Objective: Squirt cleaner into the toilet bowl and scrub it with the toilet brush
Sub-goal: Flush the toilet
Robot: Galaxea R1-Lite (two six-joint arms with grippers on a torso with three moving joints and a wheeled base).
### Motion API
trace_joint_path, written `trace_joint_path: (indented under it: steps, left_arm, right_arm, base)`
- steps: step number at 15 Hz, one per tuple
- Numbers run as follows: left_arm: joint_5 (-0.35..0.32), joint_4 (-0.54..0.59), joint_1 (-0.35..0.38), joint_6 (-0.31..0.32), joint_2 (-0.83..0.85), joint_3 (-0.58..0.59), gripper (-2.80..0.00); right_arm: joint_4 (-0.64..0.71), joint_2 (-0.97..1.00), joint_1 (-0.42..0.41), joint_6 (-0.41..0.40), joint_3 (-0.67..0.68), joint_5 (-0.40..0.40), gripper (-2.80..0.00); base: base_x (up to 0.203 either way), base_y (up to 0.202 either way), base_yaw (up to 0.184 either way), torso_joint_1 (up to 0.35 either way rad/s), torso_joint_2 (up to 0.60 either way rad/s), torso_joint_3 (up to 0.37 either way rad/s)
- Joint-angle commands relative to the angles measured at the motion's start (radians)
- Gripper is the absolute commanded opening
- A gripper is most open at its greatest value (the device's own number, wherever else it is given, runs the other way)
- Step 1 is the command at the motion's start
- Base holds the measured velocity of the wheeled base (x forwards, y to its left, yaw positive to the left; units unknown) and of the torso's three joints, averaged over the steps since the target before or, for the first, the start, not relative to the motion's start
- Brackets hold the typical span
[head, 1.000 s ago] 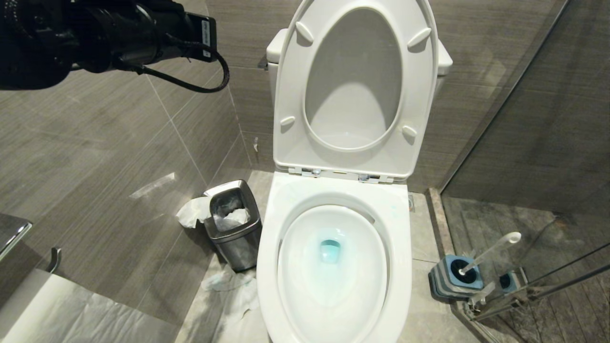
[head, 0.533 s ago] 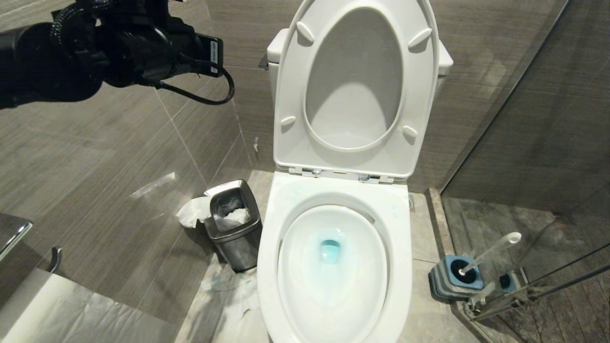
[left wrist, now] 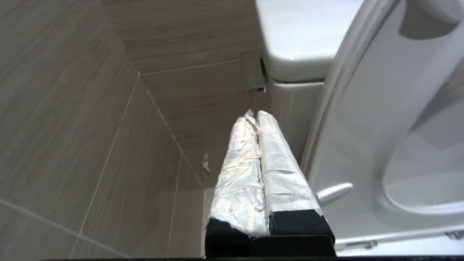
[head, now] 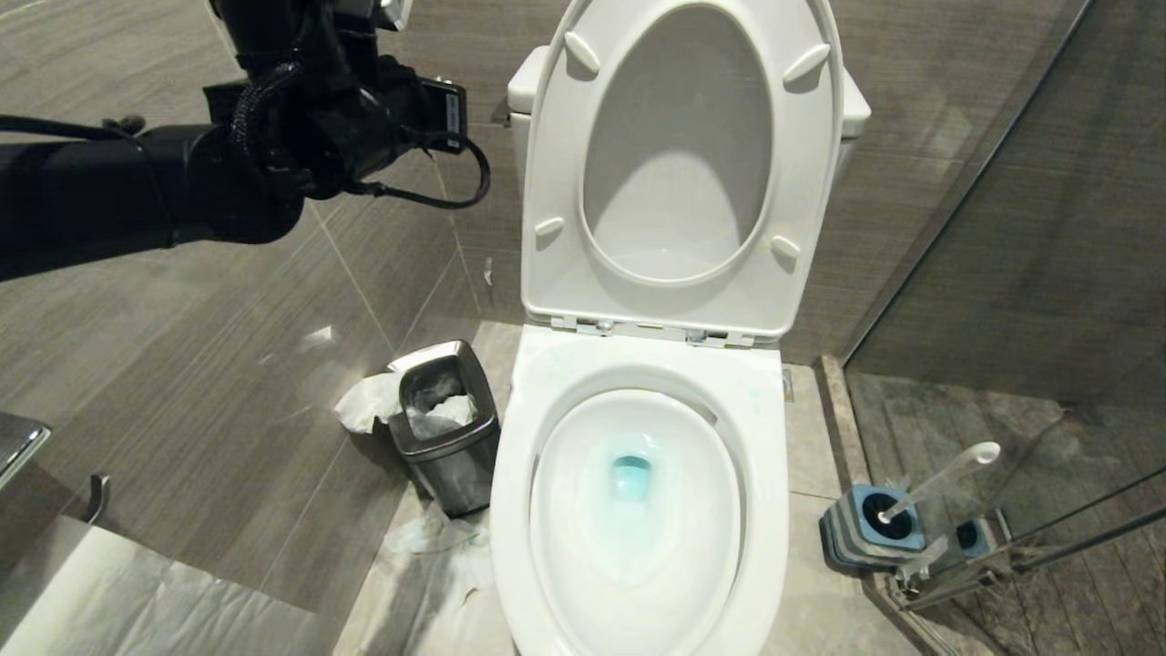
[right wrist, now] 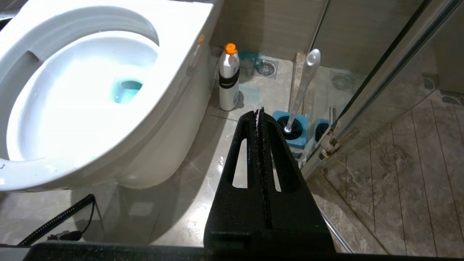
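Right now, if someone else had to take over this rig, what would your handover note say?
Left gripper: fingers shut, empty, raised beside the tank at the toilet's left, near the upright seat and lid.
Right gripper: fingers shut, empty, well above the floor, pointing toward the brush holder.
Toilet bowl: open; the water at the drain is teal with cleaner, so squirting looks done.
White bottle with orange cap: standing on the floor beside the bowl.
Toilet brush: in its holder, right of the toilet.
Left to do: press the flush lever with the left gripper.
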Motion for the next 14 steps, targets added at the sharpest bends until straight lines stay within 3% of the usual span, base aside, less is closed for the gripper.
trace_joint_path:
  steps: [1, 3, 8, 14]
  left_arm:
    - [0.002, -0.072, -0.007, -0.002, 0.038, 0.000, -2.80]
    - [0.003, -0.175, -0.011, -0.004, 0.069, 0.000, -2.80]
    - [0.006, -0.234, -0.007, -0.002, 0.077, -0.010, -2.80]
    - [0.006, -0.330, -0.007, 0.012, 0.075, -0.009, -2.80]
  right_arm:
    - [-0.001, 0.002, 0.002, 0.000, 0.000, 0.000, -2.80]
    - [-0.001, 0.002, 0.000, 0.000, 0.000, 0.000, -2.80]
    - [-0.001, 0.002, 0.000, 0.000, 0.000, 0.000, -2.80]
    - [-0.001, 0.002, 0.000, 0.000, 0.000, 0.000, -2.80]
  base:
    - [0.000, 0.000, 0.000, 0.008, 0.00, -0.051]
    - [0.000, 0.000, 0.000, 0.000, 0.00, 0.000]
    - [0.000, 0.000, 0.000, 0.000, 0.00, -0.019]
    - [0.000, 0.000, 0.000, 0.004, 0.00, -0.174]
